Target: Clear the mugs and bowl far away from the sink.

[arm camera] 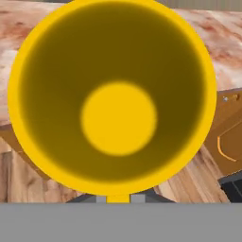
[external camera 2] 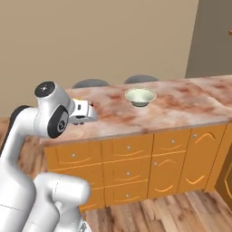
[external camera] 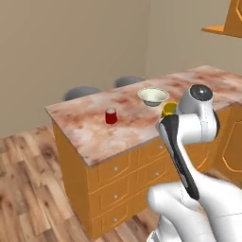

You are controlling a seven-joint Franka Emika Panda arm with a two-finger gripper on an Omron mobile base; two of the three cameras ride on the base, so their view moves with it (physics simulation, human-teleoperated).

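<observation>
We see gripper [arm camera: 118, 199] clamped on yellow mug [arm camera: 113, 94], lifted above worktop [external camera: 94, 132] edge. Bowl [external camera: 152, 96] at 1 o'clock from red mug [external camera: 111, 116], well apart.

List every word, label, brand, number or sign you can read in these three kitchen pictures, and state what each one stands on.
None: no readable text stands anywhere in these pictures.
The red mug, yellow mug and bowl are plain.
The marbled counter and the drawer fronts bear only pattern and knobs.
</observation>
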